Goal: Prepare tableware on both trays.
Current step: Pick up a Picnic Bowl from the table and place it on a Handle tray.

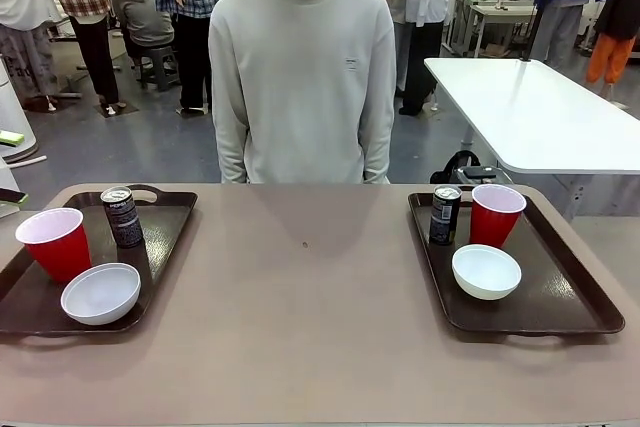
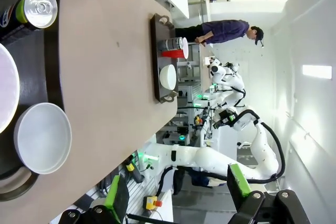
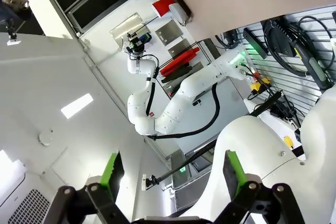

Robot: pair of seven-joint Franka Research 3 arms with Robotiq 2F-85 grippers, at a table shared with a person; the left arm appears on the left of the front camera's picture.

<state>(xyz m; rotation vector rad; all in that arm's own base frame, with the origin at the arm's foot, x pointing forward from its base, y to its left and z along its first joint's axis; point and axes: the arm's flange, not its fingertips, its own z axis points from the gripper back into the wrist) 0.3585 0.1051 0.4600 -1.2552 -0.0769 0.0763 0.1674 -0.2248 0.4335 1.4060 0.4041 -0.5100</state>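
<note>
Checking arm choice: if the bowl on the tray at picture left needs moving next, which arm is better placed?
Left, probably. Its wrist view looks down at that bowl and can close by, open fingers nearby. The right wrist view points away from the table.

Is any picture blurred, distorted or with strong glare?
Front view: sharp, even light, soft shadows beside the bowls on the trays. Left wrist view: turned sideways, wide-angle bending, glare on the can top. Right wrist view: tilted, bright ceiling lamp, otherwise clear.
</note>
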